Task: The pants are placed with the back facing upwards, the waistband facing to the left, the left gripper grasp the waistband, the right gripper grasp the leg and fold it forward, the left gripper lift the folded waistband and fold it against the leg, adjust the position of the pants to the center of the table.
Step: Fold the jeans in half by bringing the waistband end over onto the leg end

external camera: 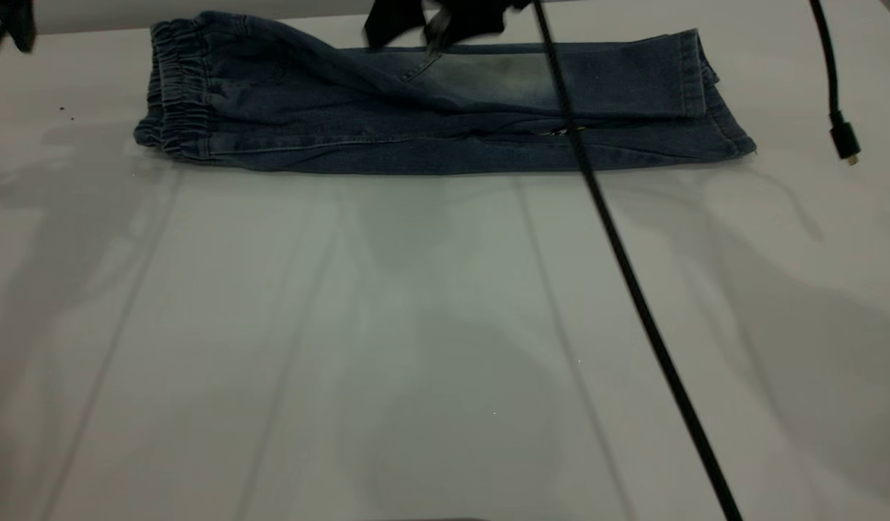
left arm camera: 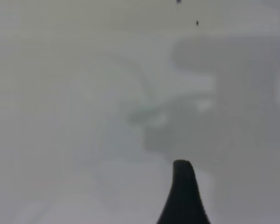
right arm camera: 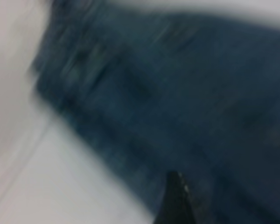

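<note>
We've got the pants (external camera: 430, 101) folded lengthwise at the far edge of the table (external camera: 416, 347), long axis running left-right, waistband (external camera: 177, 90) pointing left, hems right. Right gripper (external camera: 445, 22) hangs over the middle of them, left gripper (external camera: 14, 22) off at the far-left corner. Can't tell how wide either claw is.

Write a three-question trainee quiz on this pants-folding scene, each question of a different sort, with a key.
1. True or false: the blue denim pants lie folded lengthwise, one leg over the other.
2. In the exterior view, the gathered elastic waistband points: A) left B) right C) toward the camera.
3. Fill in: the left wrist view shows only the plain white table and one black ___, no denim.

Key: 1 true; 2 A; 3 fingertip.
</note>
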You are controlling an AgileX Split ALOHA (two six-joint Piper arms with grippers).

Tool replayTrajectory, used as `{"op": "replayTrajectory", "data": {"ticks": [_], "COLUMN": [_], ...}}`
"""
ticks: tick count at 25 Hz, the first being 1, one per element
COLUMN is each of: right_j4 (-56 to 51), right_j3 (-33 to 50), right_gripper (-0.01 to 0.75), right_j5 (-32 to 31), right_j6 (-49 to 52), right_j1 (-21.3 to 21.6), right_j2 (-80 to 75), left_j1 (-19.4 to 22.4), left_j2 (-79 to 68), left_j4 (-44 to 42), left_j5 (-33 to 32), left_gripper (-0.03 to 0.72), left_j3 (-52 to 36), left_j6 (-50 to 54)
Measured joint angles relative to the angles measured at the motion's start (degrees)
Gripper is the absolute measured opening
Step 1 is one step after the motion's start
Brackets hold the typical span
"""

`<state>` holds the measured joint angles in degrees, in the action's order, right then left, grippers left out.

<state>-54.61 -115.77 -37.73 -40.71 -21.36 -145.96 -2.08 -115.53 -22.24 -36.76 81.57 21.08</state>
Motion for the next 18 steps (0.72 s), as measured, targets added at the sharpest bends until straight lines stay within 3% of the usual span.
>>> {"op": "replayTrajectory", "data": {"ticks": [4,12,18], "right_j4": [0.9,1.2,1.2], "right_j3": [0.0,0.0,0.0], "right_gripper": [0.472,0.472,0.472], "right_j5": [-2.4,-3.5,-3.8], "right_j6": [0.1,0.4,0.4], "right_j1": [-0.2,-0.3,-0.3], "right_j2": [-0.1,-0.1,-0.1], "left_j1": [0.0,0.0,0.0], "left_j2": [-3.9,-8.8,-9.0], "left_j4": [0.1,6.4,17.4], "left_j5": [2.7,15.3,16.3], "left_gripper": [0.498,0.498,0.459], "left_j3": [0.0,0.0,0.7], "left_j6": [0.0,-1.5,-8.7]}}
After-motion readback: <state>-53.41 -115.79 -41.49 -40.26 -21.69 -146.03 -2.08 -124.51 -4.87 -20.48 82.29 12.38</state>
